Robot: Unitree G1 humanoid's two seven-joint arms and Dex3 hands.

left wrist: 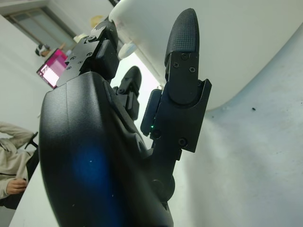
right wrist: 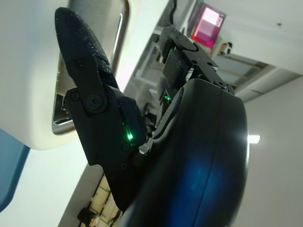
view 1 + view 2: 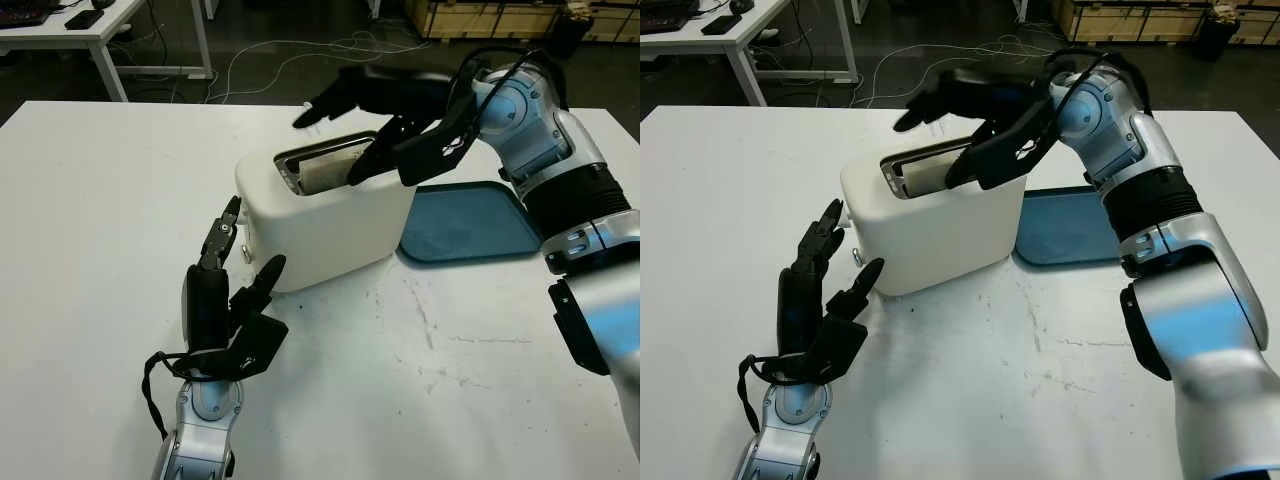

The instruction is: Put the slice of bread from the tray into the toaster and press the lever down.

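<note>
**Bread in the slot, right hand above the toaster**

Fingers of my right hand hang extended over the top of the toaster, holding nothing; one dark fingertip dips toward the edge of the slot, while another reaches out past the toaster's far side. I cannot tell whether any fingertip actually touches the toaster's top. From the right wrist view I see one finger lying along the white shell beside the slot's metal rim.

I see the slice of bread down inside the slot, a pale face showing between the metal edges, sitting low and no longer on the tray. The blue tray lies flat on the table just beside the toaster, on my right side, with its near corner tucked close to the toaster's base.

My left hand hovers above the table in front of the toaster's near-left end, open and holding nothing, fingers pointing up and toward the appliance. Its uppermost fingertip is right by the small knob on the toaster's end face; I cannot tell whether it touches. In the left wrist view, one finger rises against the toaster's white side.

Beyond the white table I see a dark floor with loose cables, a second white desk at the far left, and wooden crates at the far right. A seated person's sleeve shows at the edge of the left wrist view.
</note>
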